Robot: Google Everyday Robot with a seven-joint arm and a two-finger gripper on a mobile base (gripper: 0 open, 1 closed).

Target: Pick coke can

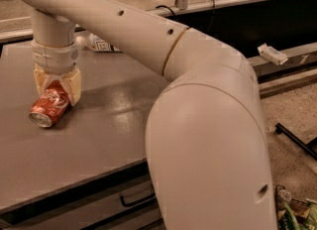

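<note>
The coke can [48, 109] is red with white script and a silver end. It lies on its side on the grey table [109, 125] near the left, its silver end pointing toward the front left. My gripper [57, 86] hangs straight down from the arm's wrist [54, 50] over the can's far end. Its two cream fingers [74, 87] stand on either side of the can and press against it. The can still rests on the table top.
A clear plastic bottle with a white label [101, 43] lies behind the wrist at the table's back. My arm's large elbow [208, 140] fills the right foreground. A small white object [270, 54] sits on the dark ledge at right. A drawer handle [136, 200] is below the table front.
</note>
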